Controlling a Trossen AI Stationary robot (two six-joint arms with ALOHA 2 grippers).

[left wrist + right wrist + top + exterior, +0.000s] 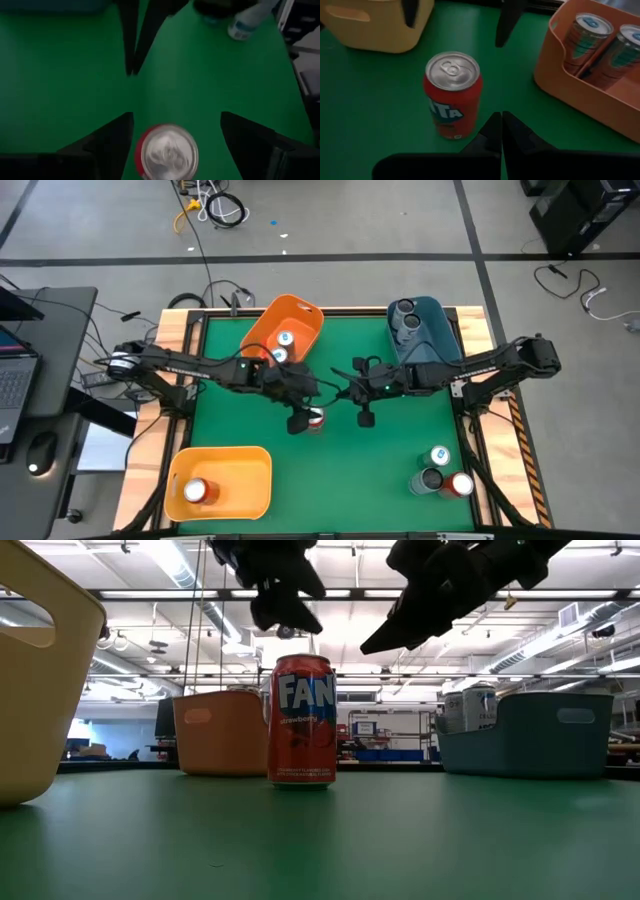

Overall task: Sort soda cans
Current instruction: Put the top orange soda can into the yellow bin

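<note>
High view: the red can stands mid-tabletop, between the orange bin and yellow bin, under the left tool.

Low view: the can is upright, free; likely light if empty, thin-walled, slick.

Left wrist: fingers released, straddling it. Best gripped mid-wall.

Right wrist: right tool clenched, empty, just beside the can.

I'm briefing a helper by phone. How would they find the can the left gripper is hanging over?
Start at the green table and go to its middle, between the two dark arms. Under the open left gripper stands one upright red can, alone on the mat. Unlike the other cans, it sits in no bin and no cluster.
</note>
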